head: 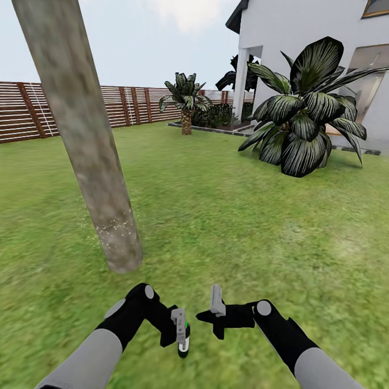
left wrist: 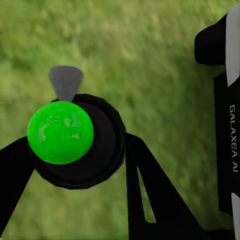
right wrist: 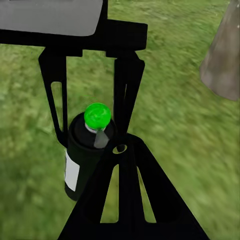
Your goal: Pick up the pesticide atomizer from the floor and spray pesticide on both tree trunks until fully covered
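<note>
risk of lost grip is the main concern: the pesticide atomizer point(head: 184, 341) hangs in the left gripper point(head: 180, 326) low over the lawn point(head: 232, 216), and if the bottle slips or twists between the fingers, the grey nozzle point(left wrist: 65, 81) no longer points where the arm aims it. a second risk, by judgement, is uneven coverage: whitish specks of pesticide point(head: 116, 229) show on the lower part of the near tree trunk point(head: 86, 140), while the upper trunk looks bare, so spraying from this low pose could leave the trunk only partly covered. the second tree is not identifiable from here.

left arm pose: forearm extended forward and inward, wrist bent down, fingers clenched around the black bottle body just under its green cap point(left wrist: 60, 132). the bottle stands roughly upright, near the trunk base but apart from it.

right arm pose: forearm extended forward and inward, right gripper point(head: 214, 312) just beside the atomizer, not touching it. its fingers are shut together and hold nothing.
</note>
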You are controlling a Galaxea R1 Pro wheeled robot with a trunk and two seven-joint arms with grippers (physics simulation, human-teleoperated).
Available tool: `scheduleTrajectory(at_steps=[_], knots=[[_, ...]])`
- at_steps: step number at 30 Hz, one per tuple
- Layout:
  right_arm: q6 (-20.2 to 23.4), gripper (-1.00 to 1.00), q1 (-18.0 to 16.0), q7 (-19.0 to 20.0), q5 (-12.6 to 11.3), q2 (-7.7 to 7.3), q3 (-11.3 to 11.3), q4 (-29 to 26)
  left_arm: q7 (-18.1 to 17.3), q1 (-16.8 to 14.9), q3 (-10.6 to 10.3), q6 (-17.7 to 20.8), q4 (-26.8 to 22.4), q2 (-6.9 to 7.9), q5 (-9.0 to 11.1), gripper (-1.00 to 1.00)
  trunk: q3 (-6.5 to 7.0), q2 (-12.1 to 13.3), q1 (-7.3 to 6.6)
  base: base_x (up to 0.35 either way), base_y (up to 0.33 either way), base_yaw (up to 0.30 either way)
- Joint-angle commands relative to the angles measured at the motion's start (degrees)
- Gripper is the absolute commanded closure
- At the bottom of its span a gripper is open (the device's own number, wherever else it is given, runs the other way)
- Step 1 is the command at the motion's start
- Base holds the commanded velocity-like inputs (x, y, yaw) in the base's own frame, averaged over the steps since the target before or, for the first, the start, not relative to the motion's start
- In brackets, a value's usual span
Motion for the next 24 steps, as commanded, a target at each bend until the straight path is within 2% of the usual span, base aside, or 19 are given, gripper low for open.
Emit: scheduleTrajectory(at_steps=[1,10,19,22,24], knots=[[-0.30,1.00,-0.03,-0.07,0.38,-0.04,0.10,-0.08,-0.13,-0.03,0.00,0.44,-0.08,-0.02,-0.14,1.00,-0.05,-0.02,-0.01,0.000,0.000,0.000],[-0.30,1.00,-0.03,-0.07,0.39,-0.04,0.12,-0.08,0.27,0.02,0.19,0.54,-0.05,-0.61,-0.13,1.00,-0.05,-0.02,-0.01,0.000,0.000,0.000],[-0.30,1.00,-0.03,-0.08,0.39,-0.04,0.14,0.00,2.25,0.05,0.28,0.49,0.10,-0.96,-0.03,1.00,-0.05,-0.02,-0.01,0.000,0.000,0.000],[-0.30,1.00,-0.03,-0.07,0.39,-0.04,0.12,0.01,2.20,0.05,0.18,0.53,0.09,-0.91,2.94,1.00,-0.05,-0.02,-0.01,0.000,0.000,0.000],[-0.30,1.00,-0.03,-0.09,0.39,-0.04,0.10,0.01,2.18,0.05,0.12,0.56,0.10,-0.90,3.98,1.00,-0.05,-0.02,-0.01,0.000,0.000,0.000]])
